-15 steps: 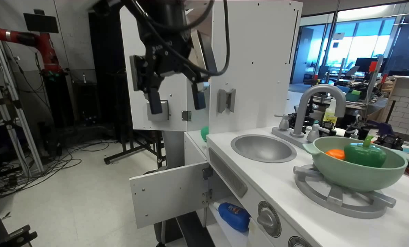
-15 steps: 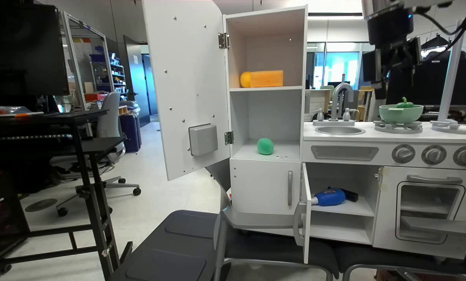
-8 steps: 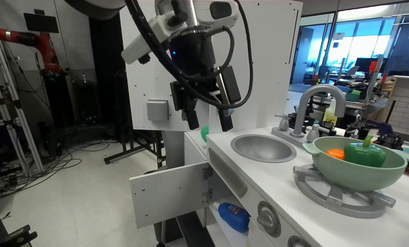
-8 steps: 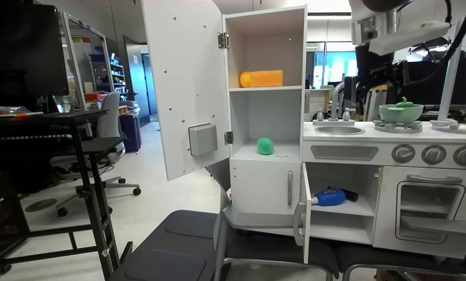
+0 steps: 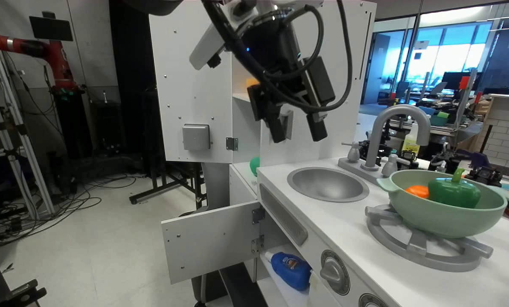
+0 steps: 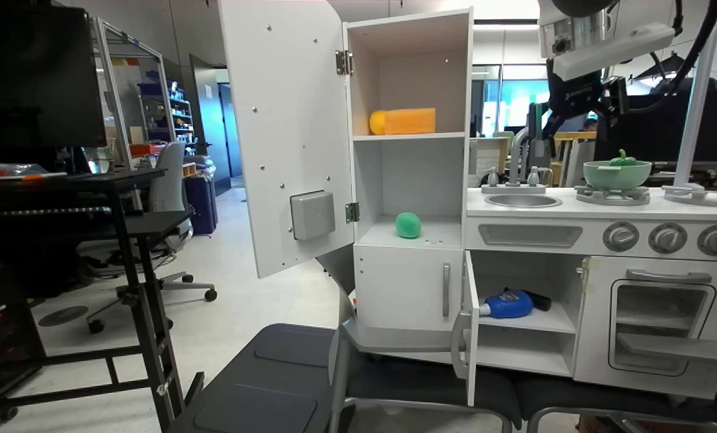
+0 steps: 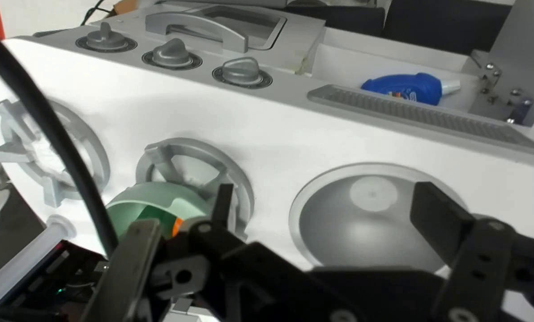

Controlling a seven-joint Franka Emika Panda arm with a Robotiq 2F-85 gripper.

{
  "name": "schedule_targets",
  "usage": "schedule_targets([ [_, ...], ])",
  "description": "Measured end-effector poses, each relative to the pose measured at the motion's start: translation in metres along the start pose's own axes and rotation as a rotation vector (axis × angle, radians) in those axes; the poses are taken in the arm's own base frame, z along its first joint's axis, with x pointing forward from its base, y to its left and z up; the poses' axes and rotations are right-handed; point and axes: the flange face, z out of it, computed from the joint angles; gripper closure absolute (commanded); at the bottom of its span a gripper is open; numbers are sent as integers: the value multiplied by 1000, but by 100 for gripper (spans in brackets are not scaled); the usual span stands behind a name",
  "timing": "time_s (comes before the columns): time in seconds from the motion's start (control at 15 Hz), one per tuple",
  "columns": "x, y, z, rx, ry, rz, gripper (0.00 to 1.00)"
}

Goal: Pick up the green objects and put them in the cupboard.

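In an exterior view, tiny white lettering (image 6: 578, 94) on the body of the black gripper (image 5: 297, 134) appears to spell ROBOTIQ, though blur leaves some doubt. A blue plastic bottle (image 7: 416, 85) with a white nozzle, lying on a white shelf (image 6: 555, 322) beneath the white worktop (image 5: 346, 221), carries a small multicoloured label whose words are illegible, even in the wrist view. Three round grey plastic knobs (image 6: 668, 239) in a row below the worktop's front edge have dark dial rings with pale marks too fine to make out. On the far side, beyond the curved grey tap (image 5: 403, 110), any print on a clear-and-yellow bottle (image 5: 410, 144) is too small to read.
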Motion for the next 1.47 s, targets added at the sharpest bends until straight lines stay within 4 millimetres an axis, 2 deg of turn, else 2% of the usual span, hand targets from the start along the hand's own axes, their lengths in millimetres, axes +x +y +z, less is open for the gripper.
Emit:
schedule_targets([
  [0.13,13,13,-9,-10,17,44,0],
  [0.33,27,31,-12,-47,31,109,0],
  [0.73,47,60,14,-125,18,249,0],
  [1.07,70,75,45,-174,-21,305,0],
  [1.47,102,105,58,-196,-48,402,0],
])
